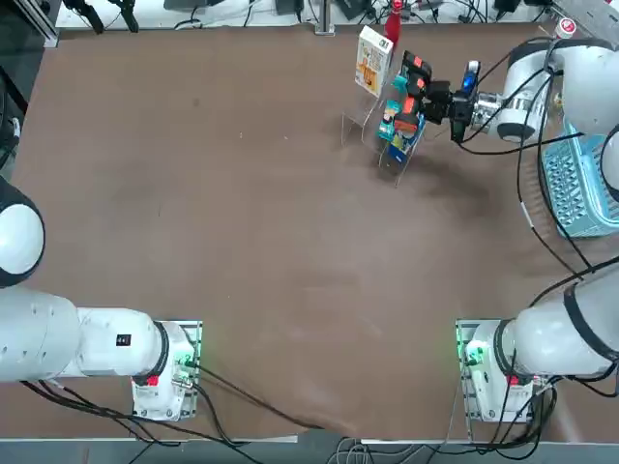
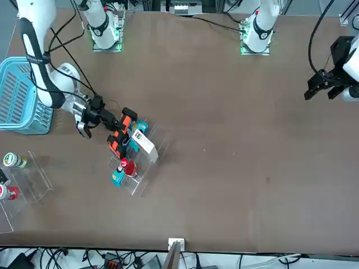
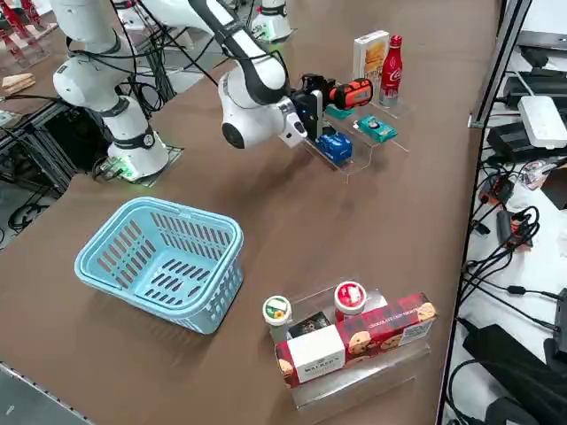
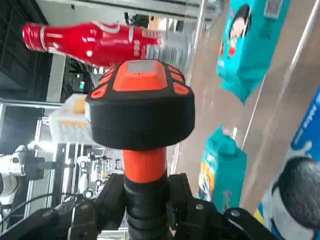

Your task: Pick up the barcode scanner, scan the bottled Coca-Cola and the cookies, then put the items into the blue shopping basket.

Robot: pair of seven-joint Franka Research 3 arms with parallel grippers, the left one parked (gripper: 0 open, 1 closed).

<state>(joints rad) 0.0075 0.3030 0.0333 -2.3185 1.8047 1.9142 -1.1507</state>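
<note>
My right gripper (image 3: 312,99) is shut on the handle of the barcode scanner (image 3: 351,91), a black gun with orange trim, held level above the clear display rack. In the wrist view the scanner (image 4: 142,107) points its head at the bottled Coca-Cola (image 4: 100,42) and the cookies (image 4: 70,112) behind it. The red-capped bottle (image 3: 392,57) and the white cookie carton (image 3: 370,55) stand upright side by side at the rack's far end. From overhead the gripper (image 1: 442,99) is just right of the rack. The blue shopping basket (image 3: 177,206) sits apart, nearer the table's right edge.
The clear rack also carries teal packets (image 3: 376,129) and a blue packet (image 3: 335,146) below the scanner. A second clear stand (image 3: 354,350) with a tartan biscuit box and two lidded cups is near the table corner. Cables run along the table edge.
</note>
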